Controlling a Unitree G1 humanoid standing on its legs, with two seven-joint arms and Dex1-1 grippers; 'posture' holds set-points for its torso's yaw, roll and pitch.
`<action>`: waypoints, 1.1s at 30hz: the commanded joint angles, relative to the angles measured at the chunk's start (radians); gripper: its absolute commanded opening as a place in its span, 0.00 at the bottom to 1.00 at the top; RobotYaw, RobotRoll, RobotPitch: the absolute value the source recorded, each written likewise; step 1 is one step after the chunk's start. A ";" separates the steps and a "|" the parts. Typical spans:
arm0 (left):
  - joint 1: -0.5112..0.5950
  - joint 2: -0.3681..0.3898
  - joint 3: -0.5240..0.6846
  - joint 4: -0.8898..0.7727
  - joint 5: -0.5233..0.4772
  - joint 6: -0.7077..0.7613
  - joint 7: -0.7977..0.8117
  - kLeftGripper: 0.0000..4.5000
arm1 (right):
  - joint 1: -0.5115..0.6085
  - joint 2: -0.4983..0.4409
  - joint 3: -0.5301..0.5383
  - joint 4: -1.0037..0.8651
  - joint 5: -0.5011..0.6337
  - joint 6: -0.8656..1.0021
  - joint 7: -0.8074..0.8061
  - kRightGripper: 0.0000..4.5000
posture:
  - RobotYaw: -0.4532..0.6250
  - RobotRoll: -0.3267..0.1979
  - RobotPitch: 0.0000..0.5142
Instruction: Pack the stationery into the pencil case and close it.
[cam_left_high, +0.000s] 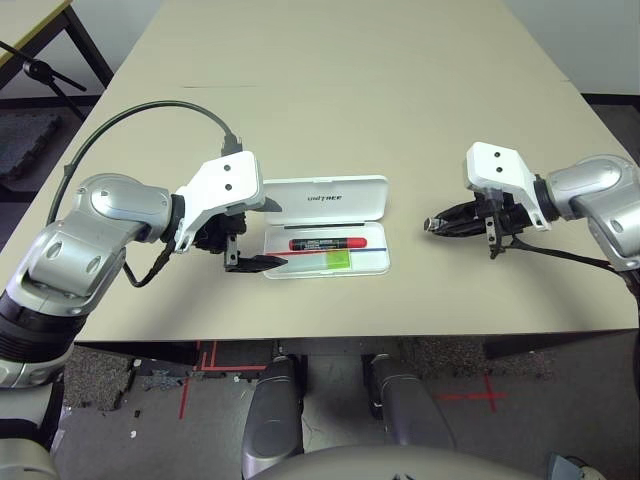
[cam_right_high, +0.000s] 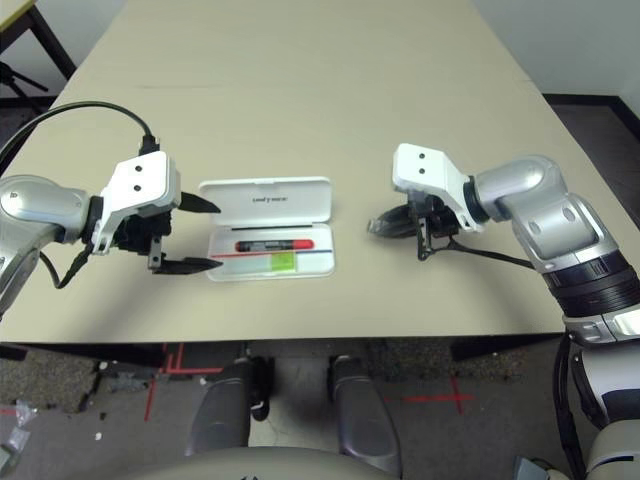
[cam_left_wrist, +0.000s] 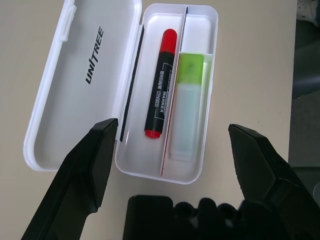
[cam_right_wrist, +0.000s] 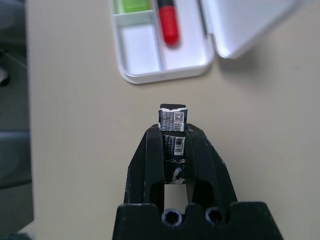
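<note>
Near the worktop's front edge, pencil case sits flat between the two grippers, lid swung open toward the far edge. Packing looks mostly done, my read. Red-and-black marker lies in the long compartment on the hinge side; white stick with lime-green cap lies in the front-side compartment, across the red-and-blue stripe. Small compartment at the case's right end is empty. Right gripper is just off that end, fingers clenched on a small dark piece with printed labels. Probably the last item, and the empty slot is the likely spot for it; can't confirm it's the metal clip. Left gripper is by the case's left end, fingers released and wide apart, nothing between them. Left to do: drop the piece in, let go, fold the lid over, press it shut. View differences: right wrist view gives the barcodes on the held piece and the bare floor of the slot; from the head it's a pale glint at the fingertips. Left wrist view gives the marker's lettering and the UNITREE print cleanly; head views give both arms' standoff from the case instead.
</note>
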 joint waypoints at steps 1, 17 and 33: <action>0.013 0.013 -0.004 -0.015 0.010 -0.005 0.003 1.00 | -0.001 0.020 0.023 -0.027 -0.017 -0.010 0.015 0.07 | 0.42 0.62 0.32; 0.020 0.015 -0.010 -0.018 0.039 -0.010 0.005 1.00 | -0.033 0.192 0.107 -0.065 -0.130 0.001 -0.075 0.07 | 0.44 0.62 0.30; 0.044 0.028 0.006 -0.043 0.031 0.011 0.020 1.00 | -0.048 0.286 0.144 -0.037 -0.180 -0.036 -0.094 0.07 | 0.46 0.62 0.32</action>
